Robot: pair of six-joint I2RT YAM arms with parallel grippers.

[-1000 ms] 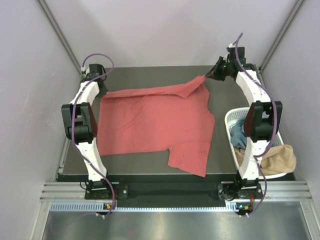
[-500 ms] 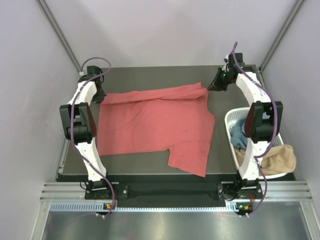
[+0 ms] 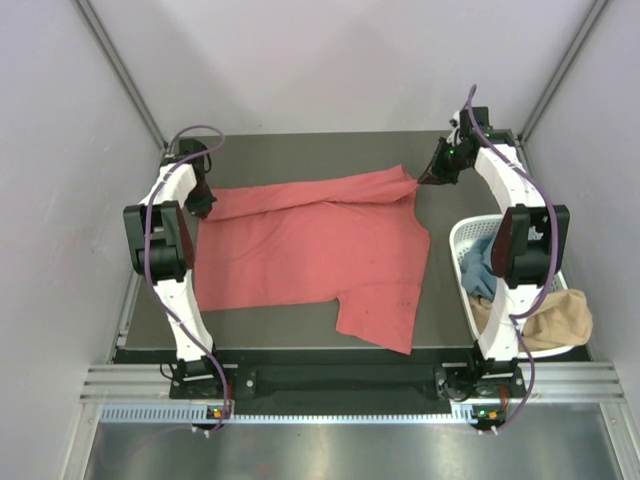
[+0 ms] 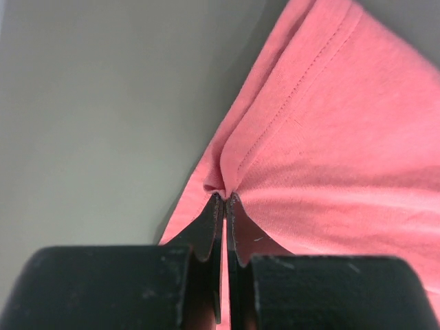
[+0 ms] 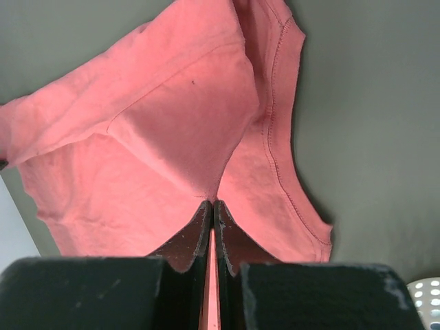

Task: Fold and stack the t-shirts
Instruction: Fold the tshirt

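A: Is there any text, label, brand or number you can read here?
B: None. You have nothing legible in the top view or in either wrist view, not a letter or a digit on anything

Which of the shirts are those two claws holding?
The coral-red t-shirt spread on the table: the left gripper and right gripper each pinch a far corner. The blue t-shirt and tan t-shirt lie bunched in the white basket, untouched.
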